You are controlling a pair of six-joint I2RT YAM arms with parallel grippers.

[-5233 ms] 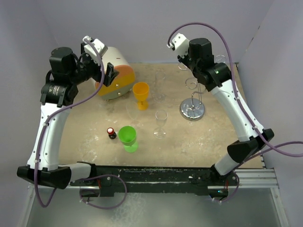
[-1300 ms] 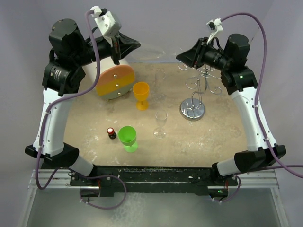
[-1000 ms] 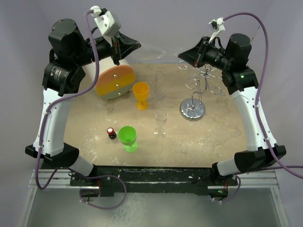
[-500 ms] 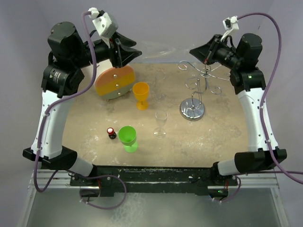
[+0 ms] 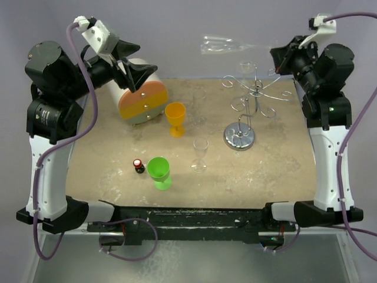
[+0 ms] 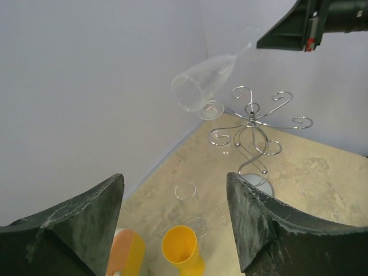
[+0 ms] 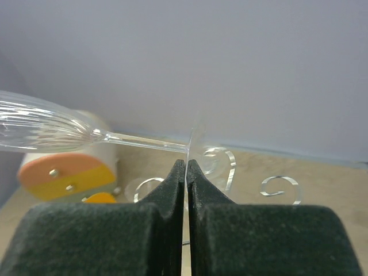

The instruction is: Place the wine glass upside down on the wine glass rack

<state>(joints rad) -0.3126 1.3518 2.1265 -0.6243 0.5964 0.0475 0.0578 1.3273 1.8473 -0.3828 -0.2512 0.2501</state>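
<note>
Left pincer (image 6: pixel 173 177) withdrawn from the wine glass (image 6: pixel 198 86), jaws now wide and empty.
Best done by tipping the bowl downward, then sliding the stem slowly into a loop of the wine glass rack (image 6: pixel 251 123). Right pincer (image 7: pixel 186 163) pinches the foot's rim, and the glass hangs sideways in the air above the rack.

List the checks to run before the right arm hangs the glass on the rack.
1. Right pincer shut on the wine glass by its foot: ok.
2. Left pincer open, apart from the glass: ok.
3. Glass upside down: not ok, it lies roughly sideways in the air.
4. Wine glass rack upright on the table: ok.
5. Empty loop available on the rack: ok.
6. Foot lined up with a loop: cannot tell.
</note>
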